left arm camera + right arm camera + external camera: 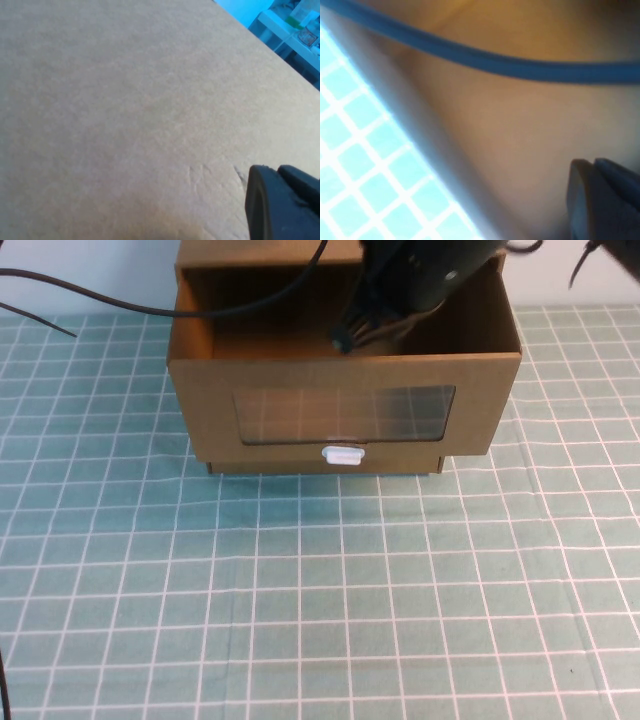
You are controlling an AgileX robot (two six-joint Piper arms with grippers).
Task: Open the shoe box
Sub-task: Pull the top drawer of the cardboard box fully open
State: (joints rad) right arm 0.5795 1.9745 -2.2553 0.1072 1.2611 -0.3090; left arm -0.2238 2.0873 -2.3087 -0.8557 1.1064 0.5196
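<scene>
The brown cardboard shoe box (345,400) stands at the far middle of the green grid mat, with a clear window and a white pull tab (343,454) on its front. Its top is open and the inside shows. A black arm (420,280) reaches down into the box from the far side; which arm it is I cannot tell. My left gripper (277,172) is shut, close against a broad cardboard face (125,110). My right gripper (594,164) is shut, next to a cardboard wall (520,115) with the mat beside it. Neither holds anything.
Black cables (120,302) trail over the mat at the far left and run to the box's top. A blue cable (485,59) crosses the right wrist view. The grid mat (320,600) stretches in front of the box.
</scene>
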